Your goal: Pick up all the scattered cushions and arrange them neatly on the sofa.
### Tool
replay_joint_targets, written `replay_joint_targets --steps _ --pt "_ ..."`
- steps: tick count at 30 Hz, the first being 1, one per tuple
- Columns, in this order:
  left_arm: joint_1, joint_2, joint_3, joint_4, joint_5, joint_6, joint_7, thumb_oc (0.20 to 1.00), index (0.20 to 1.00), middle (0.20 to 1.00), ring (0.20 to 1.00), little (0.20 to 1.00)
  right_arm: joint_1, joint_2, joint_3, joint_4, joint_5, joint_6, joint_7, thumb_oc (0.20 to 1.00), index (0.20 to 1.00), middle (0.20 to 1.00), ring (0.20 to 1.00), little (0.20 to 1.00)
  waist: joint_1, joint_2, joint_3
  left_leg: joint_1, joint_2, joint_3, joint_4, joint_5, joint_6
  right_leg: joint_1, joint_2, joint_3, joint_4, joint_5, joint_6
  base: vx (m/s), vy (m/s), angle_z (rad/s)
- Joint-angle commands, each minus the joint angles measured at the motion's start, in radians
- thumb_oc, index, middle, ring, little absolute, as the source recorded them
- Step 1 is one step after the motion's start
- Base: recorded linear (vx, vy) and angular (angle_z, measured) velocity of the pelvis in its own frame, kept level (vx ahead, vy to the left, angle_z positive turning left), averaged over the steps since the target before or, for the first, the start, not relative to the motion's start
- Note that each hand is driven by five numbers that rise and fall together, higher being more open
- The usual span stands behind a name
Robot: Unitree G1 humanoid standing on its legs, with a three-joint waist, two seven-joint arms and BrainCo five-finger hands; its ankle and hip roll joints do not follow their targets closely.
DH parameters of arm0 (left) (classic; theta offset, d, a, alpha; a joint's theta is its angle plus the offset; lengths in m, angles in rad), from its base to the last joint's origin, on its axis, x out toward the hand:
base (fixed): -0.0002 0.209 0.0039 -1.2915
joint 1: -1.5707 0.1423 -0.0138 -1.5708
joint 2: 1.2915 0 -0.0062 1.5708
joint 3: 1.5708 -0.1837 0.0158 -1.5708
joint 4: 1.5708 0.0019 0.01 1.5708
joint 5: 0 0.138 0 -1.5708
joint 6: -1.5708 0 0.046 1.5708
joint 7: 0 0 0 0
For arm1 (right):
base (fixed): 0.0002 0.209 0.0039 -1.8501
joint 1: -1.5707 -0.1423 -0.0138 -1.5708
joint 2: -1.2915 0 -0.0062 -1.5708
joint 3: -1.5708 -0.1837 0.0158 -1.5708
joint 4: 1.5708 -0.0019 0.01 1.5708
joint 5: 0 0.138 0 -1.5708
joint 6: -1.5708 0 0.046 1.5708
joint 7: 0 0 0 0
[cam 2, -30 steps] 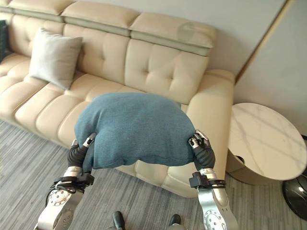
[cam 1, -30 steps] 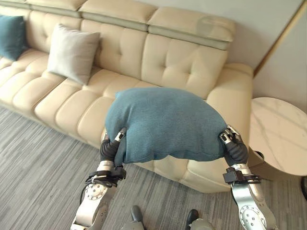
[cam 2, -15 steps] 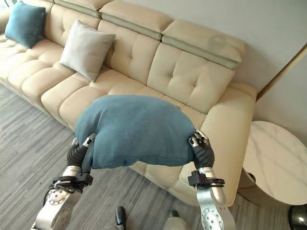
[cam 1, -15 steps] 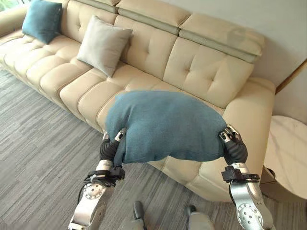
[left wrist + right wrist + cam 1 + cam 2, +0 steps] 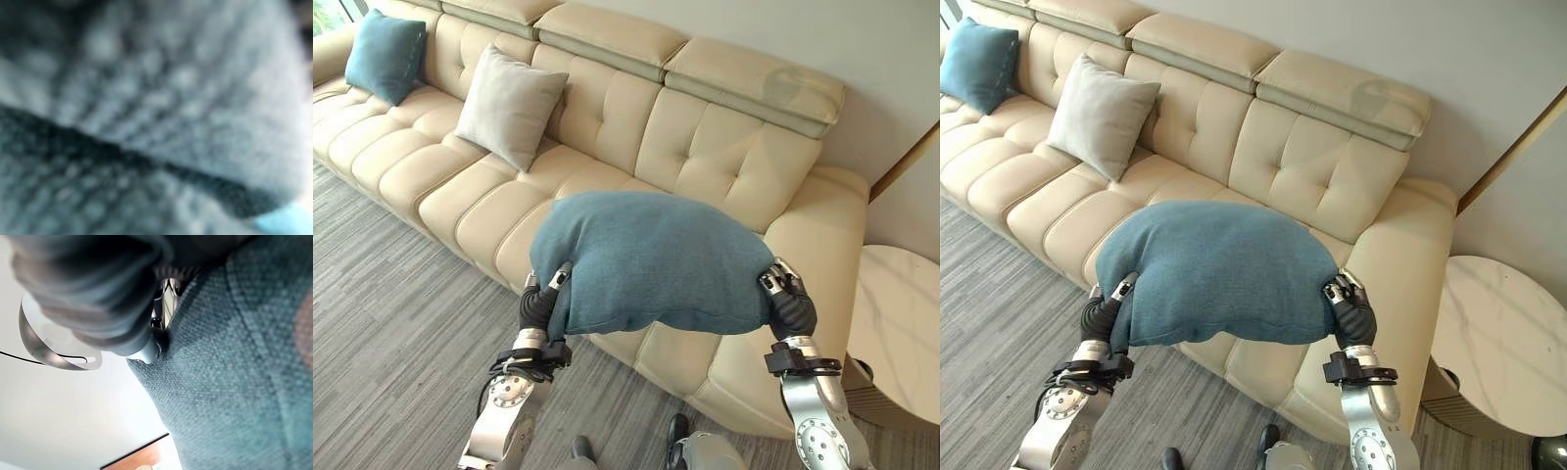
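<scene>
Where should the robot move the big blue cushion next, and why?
Probably forward and down onto the sofa seat. Both hands, left hand and right hand, hold the blue cushion in the air in front of the seat's bare right end, beside the grey cushion.

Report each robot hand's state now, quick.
Left robot hand: pinching the left end of the large teal cushion.
Right robot hand: gripping the same cushion's right end.

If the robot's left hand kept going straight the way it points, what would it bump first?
The left hand already grips the blue cushion. Carrying it onward, it would probably meet the sofa seat first, though depth is unclear.
</scene>
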Motion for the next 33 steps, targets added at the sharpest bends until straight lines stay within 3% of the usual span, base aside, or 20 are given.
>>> replay_joint_targets --steps 1,4,5,6,10,13,15,17,18,19,23,24,25,26,28,33 --pt "-0.074 -0.014 0.017 -0.146 0.038 -0.124 -0.014 0.200 0.200 0.200 0.200 0.200 -0.091 0.000 0.018 -0.124 0.014 -0.054 0.076 0.200 0.200 0.200 0.200 0.200 -0.002 -0.032 -0.019 0.045 -0.052 0.023 -0.036 -0.168 0.047 0.027 0.043 0.014 -0.109 -0.066 0.053 0.22 0.114 -0.62" --pt "-0.067 -0.013 0.023 -0.152 0.038 -0.124 -0.008 0.200 0.200 0.200 0.200 0.200 -0.095 0.001 0.021 -0.117 0.018 -0.053 0.073 0.200 0.200 0.200 0.200 0.200 0.007 -0.032 -0.024 0.044 -0.041 -0.022 -0.156 -0.145 0.053 0.037 0.037 0.049 -0.109 -0.069 0.063 0.18 0.124 -0.62" --pt "-0.056 -0.016 0.028 -0.156 0.040 -0.127 0.003 0.200 0.200 0.200 0.200 0.200 -0.092 0.001 0.024 -0.111 0.022 -0.054 0.070 0.200 0.200 0.200 0.200 0.200 0.018 -0.019 -0.023 0.031 -0.007 -0.084 -0.284 -0.053 0.033 0.053 0.045 0.083 -0.107 -0.080 0.068 0.20 0.183 -0.71" --pt "-0.058 -0.019 0.028 -0.156 0.043 -0.130 0.013 0.200 0.200 0.200 0.200 0.200 -0.088 0.002 0.022 -0.103 0.026 -0.057 0.066 0.200 0.200 0.200 0.200 0.200 0.022 -0.009 -0.021 0.011 0.014 -0.118 -0.335 -0.005 0.021 0.062 0.046 0.099 -0.105 -0.090 0.072 0.26 0.220 -0.91" --pt "-0.057 -0.018 0.029 -0.158 0.056 -0.137 0.029 0.200 0.200 0.200 0.200 0.200 -0.070 -0.010 0.006 -0.092 0.029 -0.059 0.056 0.200 0.200 0.200 0.200 0.200 0.029 0.010 -0.013 -0.012 0.046 -0.168 -0.476 0.058 -0.009 0.099 0.041 0.138 -0.107 -0.121 0.081 0.17 0.160 -0.60" --pt "-0.062 -0.020 0.029 -0.155 0.061 -0.138 0.031 0.200 0.200 0.200 0.200 0.200 -0.069 -0.013 -0.004 -0.092 0.022 -0.057 0.051 0.200 0.200 0.200 0.200 0.200 0.036 0.025 -0.012 -0.024 0.034 -0.208 -0.486 0.067 -0.024 0.116 0.034 0.169 -0.108 -0.130 0.090 0.13 0.190 -0.45" --pt "-0.063 -0.028 0.025 -0.158 0.055 -0.144 0.021 0.200 0.200 0.200 0.200 0.200 -0.069 -0.016 -0.001 -0.099 0.019 -0.058 0.058 0.200 0.200 0.200 0.200 0.200 0.034 0.050 -0.020 0.000 0.028 -0.243 -0.493 0.070 -0.030 0.122 0.033 0.200 -0.108 -0.127 0.097 0.20 0.356 -0.24" --pt "-0.063 -0.024 0.013 -0.152 0.050 -0.143 0.017 0.200 0.200 0.200 0.200 0.200 -0.072 -0.019 -0.003 -0.095 0.002 -0.057 0.056 0.200 0.200 0.200 0.200 0.200 0.028 0.053 -0.037 0.017 0.013 -0.239 -0.489 0.069 -0.025 0.117 0.010 0.223 -0.110 -0.107 0.112 0.17 0.315 -0.33" --pt "-0.066 -0.018 0.003 -0.146 0.046 -0.141 0.009 0.200 0.200 0.200 0.200 0.200 -0.073 -0.018 -0.001 -0.093 -0.007 -0.047 0.058 0.200 0.200 0.200 0.200 0.200 0.029 0.046 -0.046 0.022 0.003 -0.227 -0.482 0.062 -0.018 0.116 -0.007 0.229 -0.116 -0.099 0.124 0.15 0.309 -0.25" --pt "-0.076 -0.001 -0.008 -0.140 0.043 -0.133 0.001 0.200 0.200 0.200 0.200 0.200 -0.082 -0.013 0.003 -0.086 -0.036 -0.034 0.056 0.200 0.200 0.200 0.200 0.200 0.030 0.034 -0.058 0.028 -0.024 -0.210 -0.462 0.038 0.011 0.103 -0.038 0.251 -0.109 -0.089 0.142 0.17 0.389 -0.25" --pt "-0.087 0.022 -0.006 -0.126 0.044 -0.124 0.003 0.200 0.200 0.200 0.200 0.200 -0.093 0.018 0.014 -0.071 -0.059 -0.023 0.052 0.200 0.200 0.200 0.200 0.200 0.036 0.015 -0.050 0.052 -0.061 -0.147 -0.442 -0.001 0.068 0.023 -0.061 0.296 -0.002 -0.071 0.165 0.04 0.251 -0.61" --pt "-0.089 0.031 -0.002 -0.122 0.051 -0.122 0.012 0.200 0.200 0.200 0.200 0.200 -0.109 0.026 0.025 -0.064 -0.063 -0.021 0.051 0.200 0.200 0.200 0.200 0.200 0.043 0.016 -0.043 0.059 -0.057 -0.121 -0.441 -0.006 0.076 -0.012 -0.063 0.274 0.043 -0.064 0.167 -0.06 0.223 -0.94" --pt "-0.095 0.040 0.008 -0.115 0.055 -0.125 0.018 0.200 0.200 0.200 0.200 0.200 -0.126 0.043 0.044 -0.049 -0.073 -0.021 0.047 0.200 0.200 0.200 0.200 0.200 0.056 0.026 -0.037 0.071 -0.052 -0.079 -0.449 -0.010 0.080 -0.057 -0.075 0.173 0.106 -0.056 0.164 -0.02 0.212 -1.52" --pt "-0.094 0.041 0.011 -0.109 0.056 -0.126 0.019 0.200 0.200 0.200 0.200 0.200 -0.133 0.046 0.052 -0.041 -0.078 -0.018 0.047 0.200 0.200 0.200 0.200 0.200 0.054 0.028 -0.036 0.082 -0.059 -0.063 -0.453 -0.011 0.082 -0.074 -0.064 0.134 0.121 -0.056 0.158 0.01 0.190 -1.46" --pt "-0.090 0.043 0.021 -0.104 0.062 -0.124 0.019 0.200 0.200 0.200 0.200 0.200 -0.149 0.041 0.060 -0.026 -0.100 -0.015 0.041 0.200 0.200 0.200 0.200 0.200 0.061 0.027 -0.036 0.098 -0.076 -0.036 -0.457 -0.017 0.083 -0.071 -0.042 0.075 0.059 -0.058 0.144 0.04 0.071 -0.94" --pt "-0.107 0.032 0.018 -0.060 0.083 -0.127 0.025 0.200 0.200 0.200 0.200 0.200 -0.188 0.030 0.089 0.030 -0.112 -0.010 0.023 0.200 0.200 0.200 0.200 0.200 0.066 0.021 -0.041 0.109 -0.102 -0.039 -0.447 -0.037 0.083 -0.018 -0.007 0.103 -0.064 -0.039 0.118 0.10 -0.014 -0.03"
